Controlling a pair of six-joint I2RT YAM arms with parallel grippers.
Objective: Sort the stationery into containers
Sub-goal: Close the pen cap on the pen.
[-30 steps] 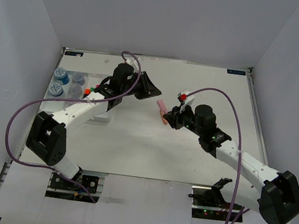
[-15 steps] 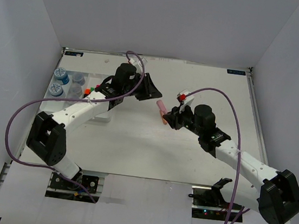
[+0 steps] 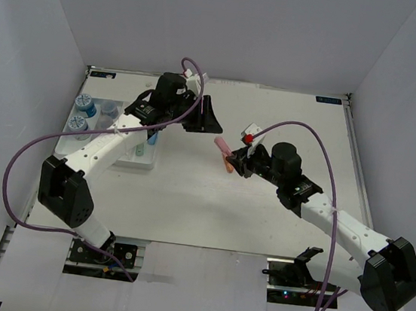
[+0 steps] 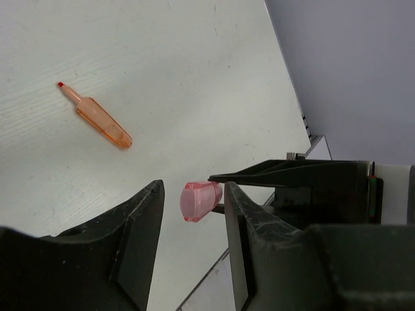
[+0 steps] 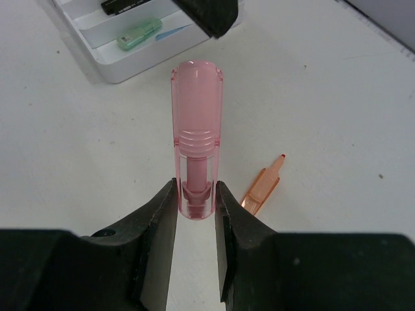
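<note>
Top external view: the left arm reaches from its base over the white tray (image 3: 135, 164), its end effector (image 3: 205, 115) aimed toward the worktop (image 3: 288, 120) centre. The right arm stretches in from the near right, its end effector (image 3: 233, 155) facing the left one.

Blue-lidded jars (image 3: 83, 102) stand at the tray's left end. The right wrist view shows a green marker (image 5: 139, 34) and a black highlighter (image 5: 126, 5) in neighbouring compartments.

The right end effector pinches the capped end of a pink marker (image 5: 196, 129), held above the worktop. The left end effector's fingers (image 4: 139, 214) are spread, with the pink marker's blunt end seen in the gap and neither finger touching it. An orange marker (image 4: 100, 120) lies flat on the worktop just beside the pink one.
</note>
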